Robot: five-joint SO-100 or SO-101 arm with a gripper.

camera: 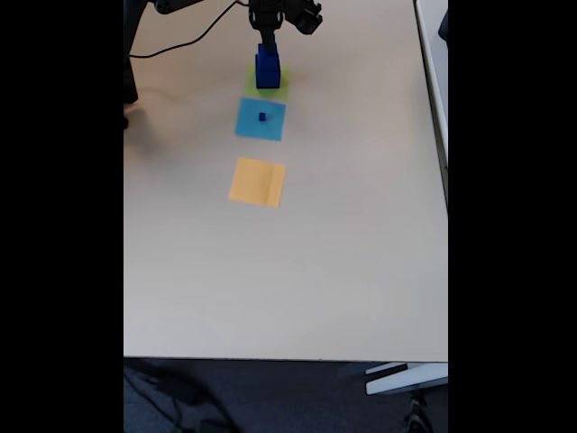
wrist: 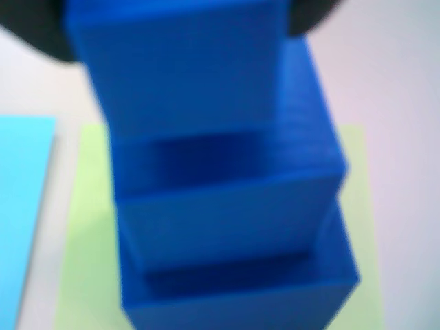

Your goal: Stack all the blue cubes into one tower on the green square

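Observation:
In the wrist view a tower of three blue cubes (wrist: 227, 227) stands on the green square (wrist: 86, 227), each cube smaller than the one below. My gripper (wrist: 179, 27) comes in from the top edge. Its dark fingers (wrist: 34, 31) press against both sides of the top cube (wrist: 185, 69), which rests on the middle one. The fixed view shows the tower (camera: 267, 70) on the green square (camera: 269, 89) at the far end of the table, with the gripper (camera: 268, 45) right above it. A tiny blue cube (camera: 261, 116) sits apart on the light-blue square (camera: 261, 126).
In the fixed view an orange square (camera: 257, 181) lies nearer the camera, in line with the other two patches. The arm's base and a black cable (camera: 180, 41) are at the table's far edge. The light-blue square (wrist: 24, 206) lies left of the green one in the wrist view.

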